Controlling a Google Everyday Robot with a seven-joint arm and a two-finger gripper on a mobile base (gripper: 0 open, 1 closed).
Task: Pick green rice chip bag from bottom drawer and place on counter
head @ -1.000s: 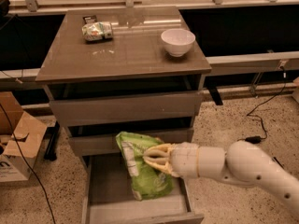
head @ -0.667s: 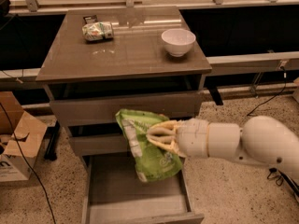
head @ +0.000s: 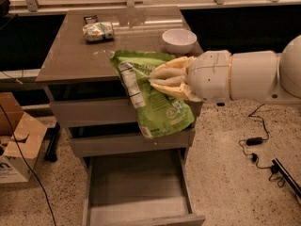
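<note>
My gripper (head: 157, 78) is shut on the green rice chip bag (head: 155, 105), a lime-green crinkly bag with a white label strip. The bag hangs in the air in front of the cabinet, its top above the front edge of the counter (head: 70, 55). The bottom drawer (head: 136, 192) stands pulled open below it, with nothing showing inside. My white arm reaches in from the right.
On the counter stand a white bowl (head: 179, 40) at the right and a small pale rolled packet (head: 98, 31) at the back left. A cardboard box (head: 16, 145) sits on the floor at the left. Cables lie on the floor at the right.
My gripper has lifted the green bag up out of the bottom drawer until its top is above the counter. The drawer has stayed open.
</note>
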